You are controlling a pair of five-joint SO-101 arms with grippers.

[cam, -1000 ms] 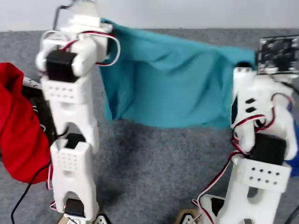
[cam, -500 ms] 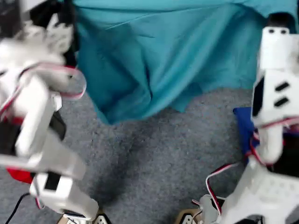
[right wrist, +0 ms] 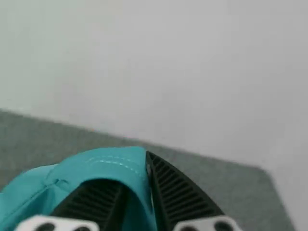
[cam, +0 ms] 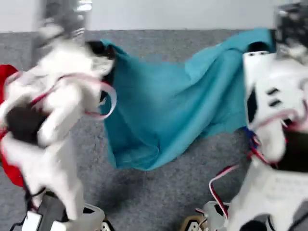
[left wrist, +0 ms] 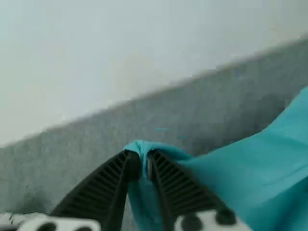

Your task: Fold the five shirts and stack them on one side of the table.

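I get the high camera from behind both arms (cam: 53, 144), looking down and forward over the table (cam: 159, 192). Each wrist camera sits close behind its jaws, left gripper (left wrist: 140, 157) and right gripper (right wrist: 142, 166), facing the wall (left wrist: 120, 57) past the tips. All views share the teal shirt (cam: 168, 110) pinched between jaws.

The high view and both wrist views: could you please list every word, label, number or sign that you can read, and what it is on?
No text can be read anywhere.
The teal cloth shirt is plain, with stitching but no print.
The red cloth shirt shows no print.
The white plastic arms are too blurred to show any marking.
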